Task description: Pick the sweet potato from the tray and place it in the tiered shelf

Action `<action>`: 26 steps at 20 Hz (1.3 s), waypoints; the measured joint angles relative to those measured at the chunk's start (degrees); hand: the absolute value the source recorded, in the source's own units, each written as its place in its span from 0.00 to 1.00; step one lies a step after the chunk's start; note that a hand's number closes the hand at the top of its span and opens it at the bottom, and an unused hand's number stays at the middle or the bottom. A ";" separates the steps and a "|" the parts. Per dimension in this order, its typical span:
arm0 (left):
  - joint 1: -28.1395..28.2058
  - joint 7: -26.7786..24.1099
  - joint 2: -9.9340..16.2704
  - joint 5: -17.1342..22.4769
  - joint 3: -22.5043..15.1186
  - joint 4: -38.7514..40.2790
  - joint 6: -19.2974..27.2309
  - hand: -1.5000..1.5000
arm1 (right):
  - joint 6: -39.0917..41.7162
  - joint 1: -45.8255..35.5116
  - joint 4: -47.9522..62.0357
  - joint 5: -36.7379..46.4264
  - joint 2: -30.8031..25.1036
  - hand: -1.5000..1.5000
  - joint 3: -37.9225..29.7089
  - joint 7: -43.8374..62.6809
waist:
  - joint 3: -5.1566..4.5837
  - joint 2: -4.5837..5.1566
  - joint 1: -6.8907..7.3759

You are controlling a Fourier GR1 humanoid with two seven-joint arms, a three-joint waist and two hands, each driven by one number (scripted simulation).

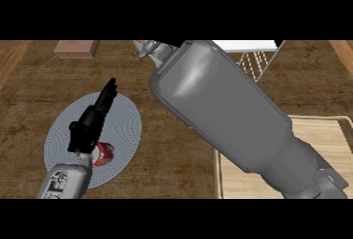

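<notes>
The left hand (93, 119) stands at the lower left with its black fingers straight and pointing up the counter, holding nothing, resting over one round grey plate (127, 135). Beside its wrist, on that plate, lies one small red and silver thing (105, 154), partly hidden by the forearm; I cannot tell what it is.

The right arm (234, 121) is one big grey forearm running from the lower right up to the top middle. Its hand is almost wholly hidden behind the forearm's far end, so I cannot tell whether the fingers are spread or curled. Just there, at the top, one bit of orange and pale brown (150, 48) peeks out beside the arm; it may be the sweet potato, but too little shows to be sure.

Right of it stands one white wire tiered shelf (255, 56). At the lower right lies one pale wooden tray (324, 130), its bare floor showing. One small wooden block (76, 48) sits at the top left of the brown counter (172, 158).
</notes>
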 measured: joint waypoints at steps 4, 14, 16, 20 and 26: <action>-0.05 -0.11 0.23 0.39 0.63 0.00 -0.51 0.50 | -3.08 -0.65 4.83 1.30 0.18 1.00 -1.89 -3.45 | 0.00 0.09 0.02; -0.41 -0.02 -0.34 -0.05 0.25 -0.25 -0.65 0.50 | -21.56 3.75 7.42 -1.47 0.19 1.00 -9.90 -8.86 | 0.05 0.35 0.29; 0.53 0.17 0.31 0.42 0.71 -1.09 -1.30 0.50 | -23.83 5.21 7.36 -2.71 -0.11 1.00 -11.14 -10.82 | 0.04 0.24 0.15; 0.18 -0.05 -0.34 -0.56 0.35 -0.57 -0.63 0.50 | -28.33 5.35 10.75 -4.11 -0.04 1.00 -13.47 -14.04 | 0.06 0.20 0.02; 1.71 -0.04 -0.15 -0.61 0.61 -1.90 -0.69 0.50 | -27.26 6.12 15.09 1.53 -2.19 0.00 -15.32 -10.01 | 0.04 -0.05 -0.55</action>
